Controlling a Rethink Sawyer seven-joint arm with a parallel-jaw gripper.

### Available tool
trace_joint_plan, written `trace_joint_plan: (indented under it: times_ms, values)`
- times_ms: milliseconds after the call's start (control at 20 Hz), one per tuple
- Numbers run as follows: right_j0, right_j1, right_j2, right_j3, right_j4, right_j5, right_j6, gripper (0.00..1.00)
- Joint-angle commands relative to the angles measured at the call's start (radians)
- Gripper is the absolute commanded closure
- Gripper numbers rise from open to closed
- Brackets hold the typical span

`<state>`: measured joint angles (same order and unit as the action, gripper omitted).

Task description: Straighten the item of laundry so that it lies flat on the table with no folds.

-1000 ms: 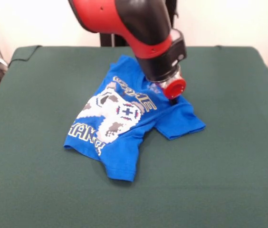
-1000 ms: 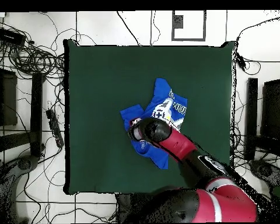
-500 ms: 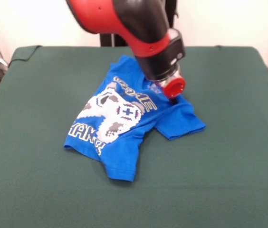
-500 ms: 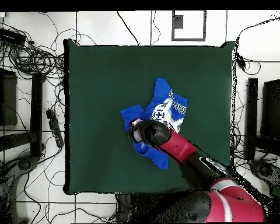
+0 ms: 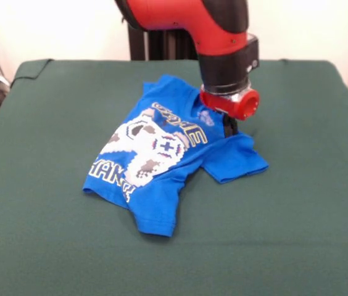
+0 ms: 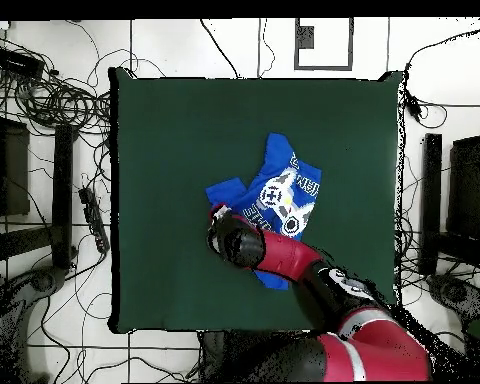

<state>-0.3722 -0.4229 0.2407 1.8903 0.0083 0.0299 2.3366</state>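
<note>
In the front view the large rectangular table covered in dark green felt-like cloth point(image 5: 44, 234) spread bare across the left of the picture, and the small bright blue short-sleeved T-shirt point(image 5: 161, 166) lay crumpled near its middle, print side up. At the shirt's left edge the fabric bunched into a raised fold, cutting off the lower line of lettering so that only part of it could be read. The white, grey and black pixel-style controller print point(image 5: 146, 148) sat tilted across the rumpled chest, with a second line of lettering running slantwise above it. Below, a flap of blue cloth reached toward the camera, and a sleeve point(image 5: 239, 161) stuck out to the right, lying flat on the felt. Above that sleeve the red and black arm point(image 5: 220, 37) came down, its round red collar point(image 5: 234, 103) hanging just over the shirt's right shoulder. The gripper point(image 5: 229, 126) showed only as a dark stub beneath the collar, touching or nearly touching the cloth; whether its jaws were open or closed could not be told. In the overhead view the shirt point(image 6: 284, 190) lay around the table's centre, partly hidden under the arm.
</note>
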Motion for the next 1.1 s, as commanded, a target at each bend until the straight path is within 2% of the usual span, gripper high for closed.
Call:
trace_joint_plan:
  times_ms: [50,200,350,600,800,950,1050,1100]
  values:
    - [-0.027,0.023,0.238,0.001,0.023,-0.112,0.174,1.0]
    - [-0.024,-0.039,0.269,0.003,0.053,-0.042,0.169,1.0]
    - [-0.065,-0.048,0.342,0.003,0.052,-0.005,0.147,1.0]
    - [-0.189,-0.004,0.509,-0.025,0.023,0.086,0.057,1.0]
    - [-0.213,0.011,0.564,-0.061,0.036,0.144,0.029,1.0]
    - [-0.203,-0.015,0.548,-0.062,0.056,0.169,0.048,1.0]
    - [-0.171,-0.091,0.47,-0.037,0.084,0.217,0.087,1.0]
    - [-0.121,-0.16,0.359,-0.05,0.087,0.283,0.089,1.0]
